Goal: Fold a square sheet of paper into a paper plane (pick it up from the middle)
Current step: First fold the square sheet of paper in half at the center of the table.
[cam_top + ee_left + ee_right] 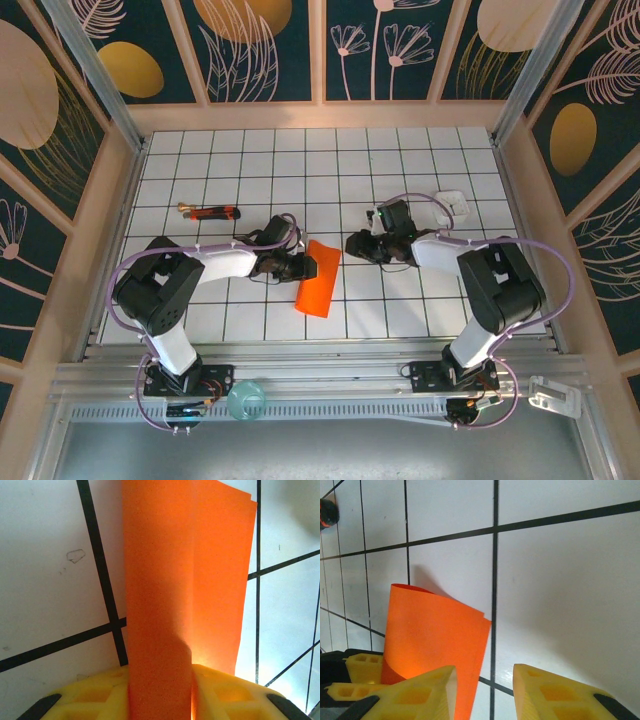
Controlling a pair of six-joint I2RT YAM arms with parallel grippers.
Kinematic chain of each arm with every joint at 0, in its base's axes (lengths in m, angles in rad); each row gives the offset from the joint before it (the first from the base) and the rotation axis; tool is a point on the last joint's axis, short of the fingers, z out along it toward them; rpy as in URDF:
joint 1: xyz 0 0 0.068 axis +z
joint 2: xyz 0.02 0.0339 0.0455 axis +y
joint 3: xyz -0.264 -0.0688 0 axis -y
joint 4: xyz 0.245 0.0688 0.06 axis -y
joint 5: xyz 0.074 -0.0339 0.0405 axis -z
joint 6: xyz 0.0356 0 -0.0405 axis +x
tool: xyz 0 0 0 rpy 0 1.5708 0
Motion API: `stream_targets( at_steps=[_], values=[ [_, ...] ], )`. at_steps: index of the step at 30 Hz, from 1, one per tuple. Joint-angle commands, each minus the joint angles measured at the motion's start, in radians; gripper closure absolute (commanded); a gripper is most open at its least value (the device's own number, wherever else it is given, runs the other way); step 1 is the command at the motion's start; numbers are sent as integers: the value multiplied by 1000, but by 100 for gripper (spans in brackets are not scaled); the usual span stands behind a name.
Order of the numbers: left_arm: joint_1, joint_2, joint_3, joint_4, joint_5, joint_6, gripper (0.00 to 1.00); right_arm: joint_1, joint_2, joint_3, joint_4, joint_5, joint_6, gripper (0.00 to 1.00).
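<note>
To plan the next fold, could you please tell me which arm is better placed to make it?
Probably right: the right fingers stand open, empty, beside the folded orange paper sheet that the left fingers stand part open around.

Top view bright, evenly lit from above, sharp; white black-gridded tabletop (400,170) slightly washed out, shadows short and soft. Left wrist view: folded bright orange-red paper sheet (210,580) glows at bottom edge, glare on tiles right of it. Right wrist view: grey shadow above-left of paper, tiles right of it dimmer

White grid-tiled table (300,160), wood-framed dark teal walls (270,50) with floral prints, aluminium rail (320,385) at near edge
</note>
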Motion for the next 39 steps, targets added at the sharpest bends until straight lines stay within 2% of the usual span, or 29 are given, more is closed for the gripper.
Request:
stream_targets(
  at_steps=[1,39],
  values=[
    [-7,38,-28,-61,-44,7,66,-27,-43,-11,-35,20,-33,65],
    [-31,104,-19,-106,-96,72,61,-19,-28,-30,-2,-9,-4,64]
  ],
)
